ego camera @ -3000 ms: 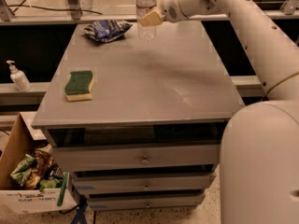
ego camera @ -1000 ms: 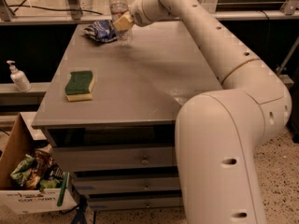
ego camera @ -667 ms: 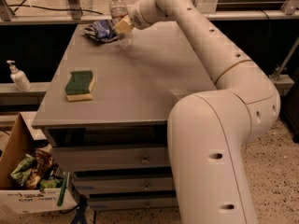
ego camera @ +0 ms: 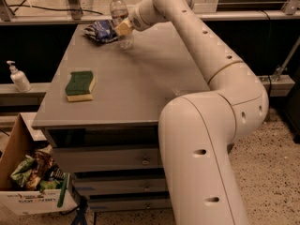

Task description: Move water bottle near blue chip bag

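gripper [ego camera: 123, 28] at upper middle of frame, over the far edge of the grey table [ego camera: 140, 78], opening at the water bottle [ego camera: 118, 8] around its lower middle, tan pads in front of the clear body. bottle upright, white cap on top, pale label band above the pads. bottle base sits at table level, cannot tell if it touches the surface or hangs just off it. blue chip bag [ego camera: 100, 31] lies crumpled on the table at upper left of the tabletop, just beside the bottle, on the bottle's left in frame; bag edge and bottle look close to touching, cannot tell if they do. white arm [ego camera: 201, 41] runs from the gripper down to the right, bends at an elbow at right of frame, and joins the big white body [ego camera: 197, 163] filling the lower right. green-and-yellow sponge [ego camera: 79, 85] lies flat on the near left part of the table, well apart from bottle and bag. small white pump bottle [ego camera: 18, 77] stands on a ledge at left of frame, off the table. drawers [ego camera: 112, 158] under the tabletop, closed. cardboard box [ego camera: 11, 144] at lower left on the floor, snack bags inside.
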Controlling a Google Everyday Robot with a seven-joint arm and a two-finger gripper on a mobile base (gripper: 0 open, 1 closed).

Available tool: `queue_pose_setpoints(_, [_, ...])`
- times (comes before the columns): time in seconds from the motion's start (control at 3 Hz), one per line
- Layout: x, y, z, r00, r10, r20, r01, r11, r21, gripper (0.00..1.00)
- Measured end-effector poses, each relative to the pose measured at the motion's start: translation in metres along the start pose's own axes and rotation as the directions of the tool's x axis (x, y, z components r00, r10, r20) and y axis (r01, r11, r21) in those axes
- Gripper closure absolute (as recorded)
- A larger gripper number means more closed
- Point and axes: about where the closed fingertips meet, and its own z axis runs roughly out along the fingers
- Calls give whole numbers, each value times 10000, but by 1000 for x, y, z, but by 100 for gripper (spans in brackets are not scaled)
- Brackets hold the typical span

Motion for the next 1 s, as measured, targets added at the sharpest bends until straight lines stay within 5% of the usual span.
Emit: queue_pose_setpoints(1.0, [8,-10,-8,9995,100,-299,-96,9998,149,13])
